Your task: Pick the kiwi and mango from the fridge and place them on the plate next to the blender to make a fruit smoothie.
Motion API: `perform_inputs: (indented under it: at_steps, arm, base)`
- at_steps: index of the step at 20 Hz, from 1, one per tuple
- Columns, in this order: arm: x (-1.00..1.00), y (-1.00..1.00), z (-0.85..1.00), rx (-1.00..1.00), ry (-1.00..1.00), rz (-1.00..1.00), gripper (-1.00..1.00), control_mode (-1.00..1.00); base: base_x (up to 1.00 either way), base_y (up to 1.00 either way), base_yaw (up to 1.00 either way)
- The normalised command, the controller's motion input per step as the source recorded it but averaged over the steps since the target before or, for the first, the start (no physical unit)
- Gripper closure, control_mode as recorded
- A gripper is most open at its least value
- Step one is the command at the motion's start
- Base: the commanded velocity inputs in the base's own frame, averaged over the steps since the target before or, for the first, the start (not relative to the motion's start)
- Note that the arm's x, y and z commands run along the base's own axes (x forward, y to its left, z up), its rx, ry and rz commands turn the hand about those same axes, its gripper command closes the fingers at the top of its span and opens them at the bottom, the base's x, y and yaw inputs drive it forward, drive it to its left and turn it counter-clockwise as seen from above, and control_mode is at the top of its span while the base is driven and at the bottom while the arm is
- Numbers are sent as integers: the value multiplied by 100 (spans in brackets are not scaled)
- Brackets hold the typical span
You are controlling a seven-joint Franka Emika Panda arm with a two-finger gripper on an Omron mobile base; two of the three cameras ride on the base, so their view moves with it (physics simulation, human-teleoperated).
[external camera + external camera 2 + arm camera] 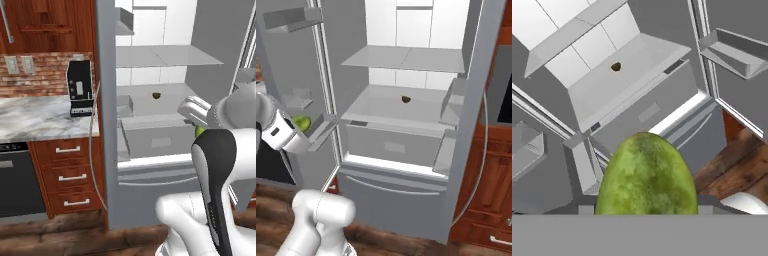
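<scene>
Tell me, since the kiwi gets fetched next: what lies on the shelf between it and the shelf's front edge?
Nothing. In the right base view the grey shelf is bare from the kiwi forward to its front edge; the hand view agrees.

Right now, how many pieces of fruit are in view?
2: a green mango at the tool, outside the fridge; a small dark kiwi on the middle shelf. Others may be hidden.

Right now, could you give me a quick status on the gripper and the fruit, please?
Gripper shut on mango, outside the open fridge. Kiwi on the middle shelf. Nothing blocking it.
</scene>
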Motion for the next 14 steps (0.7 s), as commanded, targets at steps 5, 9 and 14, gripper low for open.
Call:
perform_inputs:
  at_steps: [5,9,14]
  arm:
    - [0,0,0,0,0,0,100,100]
    - [0,0,0,0,0,0,100,100]
    - [0,0,0,0,0,0,100,100]
  base:
    - [-54,15,44]
    - [-39,18,55]
    - [-21,24,74]
